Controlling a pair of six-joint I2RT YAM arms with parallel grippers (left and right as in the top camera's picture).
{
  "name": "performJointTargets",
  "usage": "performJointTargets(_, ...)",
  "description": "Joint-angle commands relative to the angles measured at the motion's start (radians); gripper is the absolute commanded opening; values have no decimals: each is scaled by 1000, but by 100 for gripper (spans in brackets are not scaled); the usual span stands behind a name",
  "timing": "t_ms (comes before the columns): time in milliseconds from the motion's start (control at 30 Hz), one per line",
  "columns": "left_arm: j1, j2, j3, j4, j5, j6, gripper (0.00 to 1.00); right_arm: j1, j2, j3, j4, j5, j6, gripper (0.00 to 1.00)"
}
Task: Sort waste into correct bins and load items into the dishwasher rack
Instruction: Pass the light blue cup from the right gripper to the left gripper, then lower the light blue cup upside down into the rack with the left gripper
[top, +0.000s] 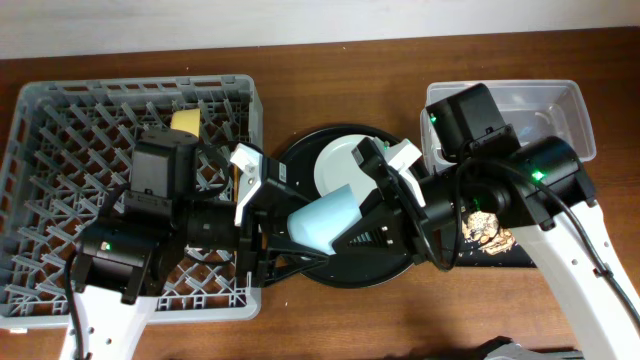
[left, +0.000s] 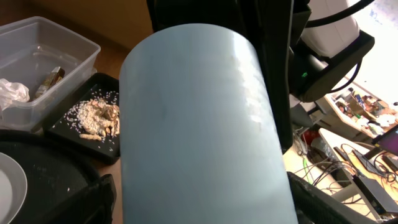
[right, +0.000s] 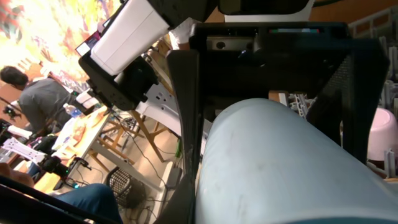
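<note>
The light-blue cup (top: 325, 220) lies on its side in the air over the large round black tray (top: 370, 272), between both grippers. My right gripper (top: 372, 205) is shut on it from the right; its fingers pinch the cup's wall. My left gripper (top: 272, 222) reaches in from the left with its fingers around the cup (left: 199, 124); a thin gap shows beside one finger. The pale plate (top: 338, 160) lies on the round tray. The yellow bowl (top: 187, 120) stands in the grey rack (top: 60, 130). The pink cup (right: 382, 134) shows in the grey rack.
The clear tub (top: 545, 105) at the back right holds the white tissue (left: 12, 93) and the gold-brown wrapper (left: 53, 78). The shallow black tray (left: 68, 127) in front of it holds beige food scraps (top: 488, 232). Both arms crowd the table's middle.
</note>
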Motion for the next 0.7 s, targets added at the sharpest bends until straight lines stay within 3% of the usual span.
performJointTargets(0,-4,-6,17,16,16,5,83,15,-15,8,-3,8,-14,5)
performJointTargets(67,-4,-6,17,19,16,5,70,20,-15,8,0,8,-14,9)
performJointTargets(100,-4,-6,17,19,16,5,56,20,-15,8,6,8,-14,12)
performJointTargets(133,-4,-6,17,20,16,5,52,20,-15,8,12,9,-14,18)
performJointTargets(300,1,-6,18,26,15,-37,52,-32,-15,9,80,4,56,43)
performJointTargets(367,18,-6,18,26,-12,-51,52,-80,-15,15,136,5,150,44)
performJointTargets(433,19,-6,17,15,-79,-78,53,-148,-15,17,308,69,400,45)
performJointTargets(500,19,-6,17,4,-79,-79,53,-167,-15,17,459,263,612,45)
performJointTargets(633,19,-6,17,-29,-79,-78,53,-84,-15,17,505,381,652,44)
performJointTargets(667,19,-6,17,-29,-79,-78,53,-50,-15,17,505,426,644,40)
